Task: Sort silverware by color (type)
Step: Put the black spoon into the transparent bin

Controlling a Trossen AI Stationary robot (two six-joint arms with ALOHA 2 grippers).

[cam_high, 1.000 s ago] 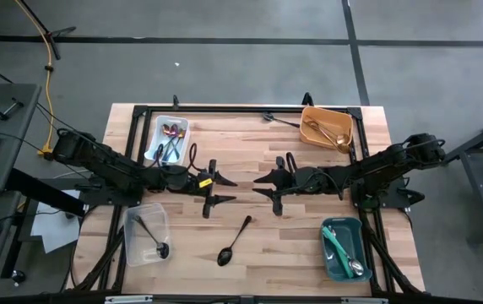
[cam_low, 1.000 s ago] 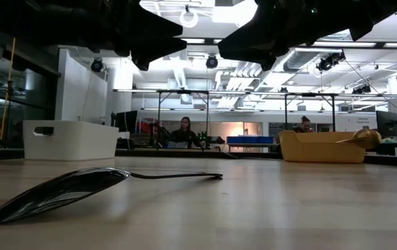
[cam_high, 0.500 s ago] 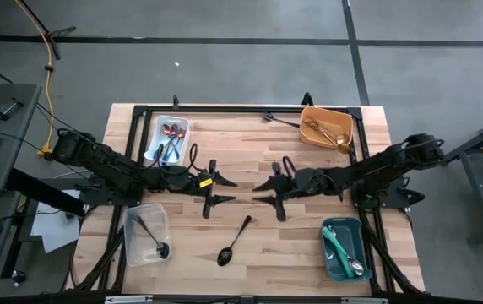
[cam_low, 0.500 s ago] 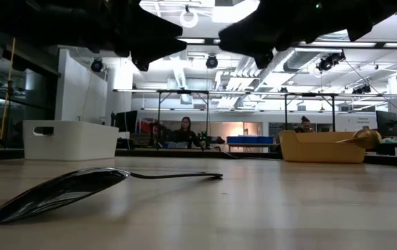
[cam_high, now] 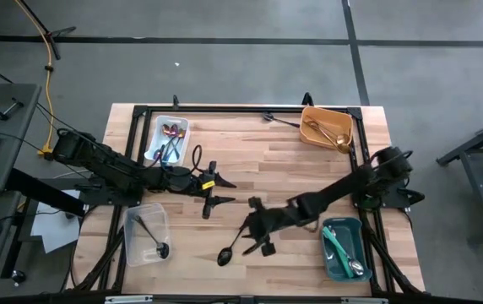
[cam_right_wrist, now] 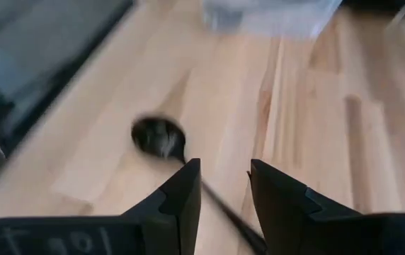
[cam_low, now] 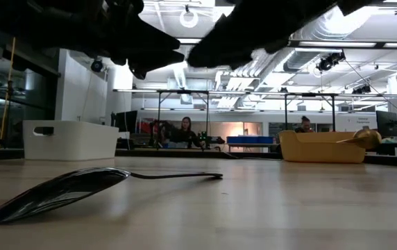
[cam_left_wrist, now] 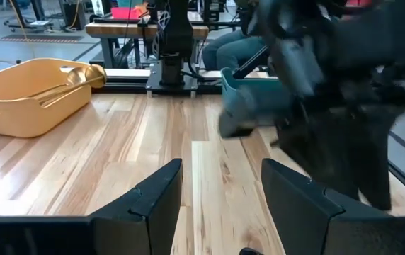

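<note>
High view: my right gripper has swung down-frame from the centre, fingers spread over the black spoon. Left gripper waits, spread. Pickup looks next.

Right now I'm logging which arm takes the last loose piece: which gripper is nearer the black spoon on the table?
Right. The right gripper hangs open over the black spoon, astride its handle. The left gripper waits open farther back, near the table's middle.

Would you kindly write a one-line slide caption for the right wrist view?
Right pincer, jaws open, poised over the slim handle of the black metal spoon lying on the pale wooden table.
</note>
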